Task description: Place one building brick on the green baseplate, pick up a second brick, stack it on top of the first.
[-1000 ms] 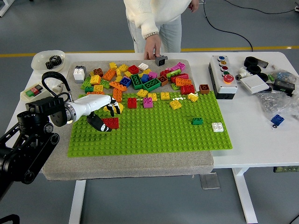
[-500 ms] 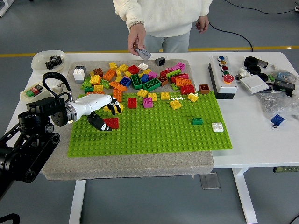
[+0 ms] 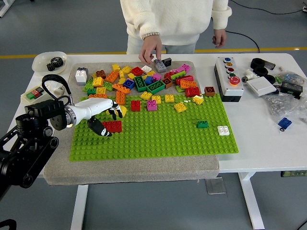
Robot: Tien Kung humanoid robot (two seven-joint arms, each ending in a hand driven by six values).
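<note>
The green baseplate lies on a grey mat. A red brick sits on its left part. My left hand hovers at that brick: the thumb lies against its left end, and the black fingertips curl just above it, over a yellow brick. The fingers are spread and do not close on the red brick. A heap of loose bricks covers the mat's far side. A person's hand holds a grey brick down at the heap.
A small green brick and a white brick stand on the baseplate's right part. A button box, cables and a blue brick lie right of it. A bowl of gears and a switch box are at the left.
The person lifted a grey brick from the heap, carried it left, then brought it back down onto the heap. My left hand drew back slightly to the left; the red brick stayed put.
</note>
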